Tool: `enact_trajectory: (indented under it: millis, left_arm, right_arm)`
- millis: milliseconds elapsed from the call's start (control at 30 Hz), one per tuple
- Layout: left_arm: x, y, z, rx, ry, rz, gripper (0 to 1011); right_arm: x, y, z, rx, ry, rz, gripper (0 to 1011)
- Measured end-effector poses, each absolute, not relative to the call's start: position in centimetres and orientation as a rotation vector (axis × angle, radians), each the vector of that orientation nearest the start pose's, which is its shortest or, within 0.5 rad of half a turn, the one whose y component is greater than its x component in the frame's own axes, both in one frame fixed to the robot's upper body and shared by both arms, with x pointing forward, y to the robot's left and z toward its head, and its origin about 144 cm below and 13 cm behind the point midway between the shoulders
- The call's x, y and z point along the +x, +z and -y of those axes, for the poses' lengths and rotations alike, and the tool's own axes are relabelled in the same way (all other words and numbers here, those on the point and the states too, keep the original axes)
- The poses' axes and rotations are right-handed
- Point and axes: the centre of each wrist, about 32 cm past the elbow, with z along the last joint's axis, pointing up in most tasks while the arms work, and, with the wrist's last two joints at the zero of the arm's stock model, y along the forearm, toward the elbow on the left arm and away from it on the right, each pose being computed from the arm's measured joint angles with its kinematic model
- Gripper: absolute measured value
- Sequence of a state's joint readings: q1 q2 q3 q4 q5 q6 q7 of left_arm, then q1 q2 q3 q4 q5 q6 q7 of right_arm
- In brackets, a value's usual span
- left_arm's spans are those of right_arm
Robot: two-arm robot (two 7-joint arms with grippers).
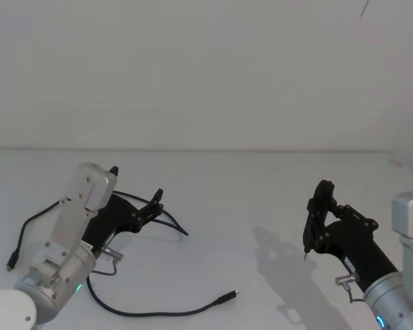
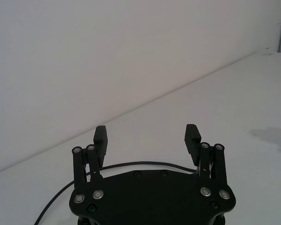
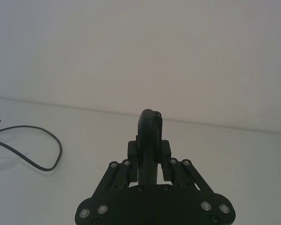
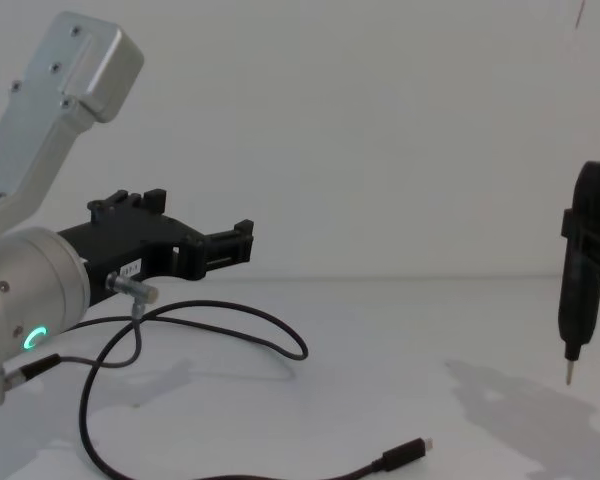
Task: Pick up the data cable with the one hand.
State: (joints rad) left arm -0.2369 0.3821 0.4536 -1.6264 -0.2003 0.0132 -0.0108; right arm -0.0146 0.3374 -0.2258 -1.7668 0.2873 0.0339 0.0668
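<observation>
The data cable (image 1: 158, 313) is a thin black cord lying in loose loops on the white table, with its small plug (image 1: 227, 297) toward the front middle. My left gripper (image 1: 156, 201) hangs open a little above the cable's far loop (image 4: 270, 322), with nothing between its fingers. In the left wrist view the cord (image 2: 145, 164) runs below the spread fingers (image 2: 100, 136). My right gripper (image 1: 323, 196) stays off to the right, shut on a slim black pen-like tool (image 4: 578, 270) with its tip pointing down.
The white table (image 1: 261, 192) ends at a plain white wall behind. One end of the cord (image 1: 12, 261) trails off near the left edge. The arms' shadows fall on the table at the right.
</observation>
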Motion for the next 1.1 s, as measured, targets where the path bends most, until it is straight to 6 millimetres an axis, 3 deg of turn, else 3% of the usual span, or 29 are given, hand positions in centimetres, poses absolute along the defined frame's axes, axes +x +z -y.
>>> enact_trajectory:
  millis: [667,1100]
  left_arm:
    - [49.22,120.45,-19.85,0.061,1.121,0.267,1001]
    - [50.15,120.78,-20.79,0.060,1.009,0.240,1001]
  right_arm:
    - [44.33,118.87,23.71,0.026,-1.229,0.075,279]
    - [44.33,118.87,23.71,0.026,-1.229,0.075,279]
